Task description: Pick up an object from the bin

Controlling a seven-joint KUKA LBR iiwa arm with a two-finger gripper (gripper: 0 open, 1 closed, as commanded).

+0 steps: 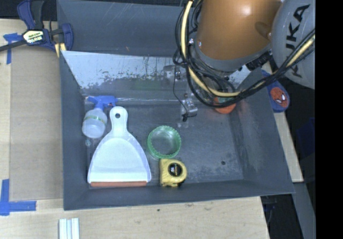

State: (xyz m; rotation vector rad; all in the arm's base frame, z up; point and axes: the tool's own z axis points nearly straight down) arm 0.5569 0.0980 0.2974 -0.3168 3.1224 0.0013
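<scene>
My gripper (187,108) hangs under the orange wrist cover over the back middle of the bin floor, with bare floor beneath it. Nearest to it is a round green see-through cup (164,141), lying below and to the left of it and apart from it. A yellow tape measure (172,172) rests right in front of the cup near the front wall. An orange thing (225,107) peeks out from under the arm to the right of the gripper, mostly hidden.
A white dustpan (119,157) with an orange lip lies at the front left, handle pointing back. A clear spray bottle (96,117) with a blue head lies beside that handle at the left wall. The arm covers the bin's back right.
</scene>
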